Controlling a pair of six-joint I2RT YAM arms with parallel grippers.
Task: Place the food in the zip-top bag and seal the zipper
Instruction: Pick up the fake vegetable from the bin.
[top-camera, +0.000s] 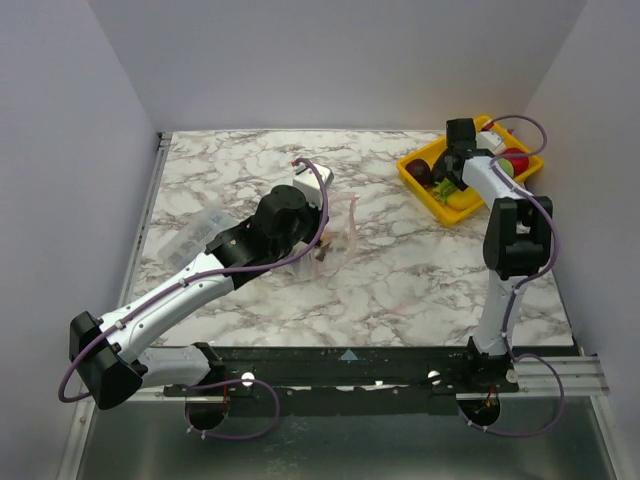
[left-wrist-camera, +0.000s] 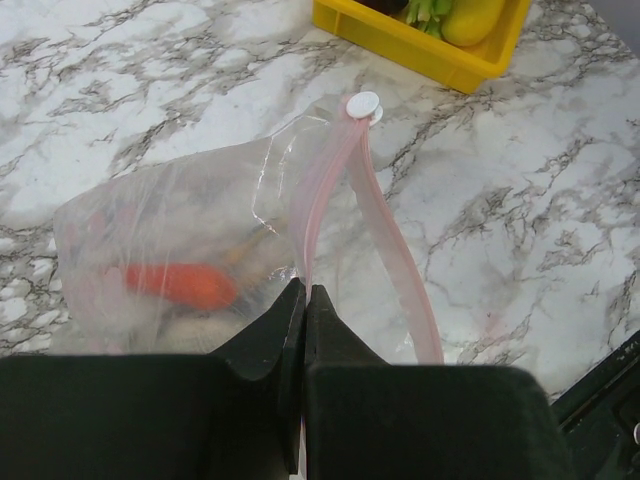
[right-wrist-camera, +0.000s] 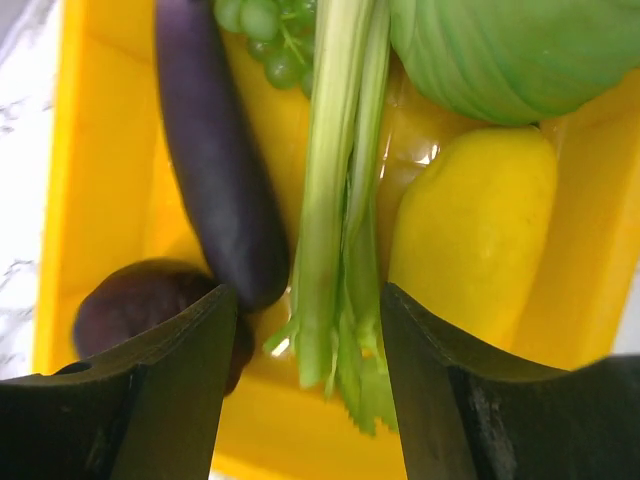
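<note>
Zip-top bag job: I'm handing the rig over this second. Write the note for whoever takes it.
Left claw: shut on the zipper, pinching one side of the mouth of the zip-top bag. The mouth gapes, unsealed.
Right claw: open, low over the yellow tray, jaws either side of the green stalk, nothing gripped.
Food: an orange piece is in the bag. The eggplant, lemon, grapes and stalk lie in the tray.
Done: first food bagged.
Left: grasp the stalk, bag the rest, then seal the zipper.
</note>
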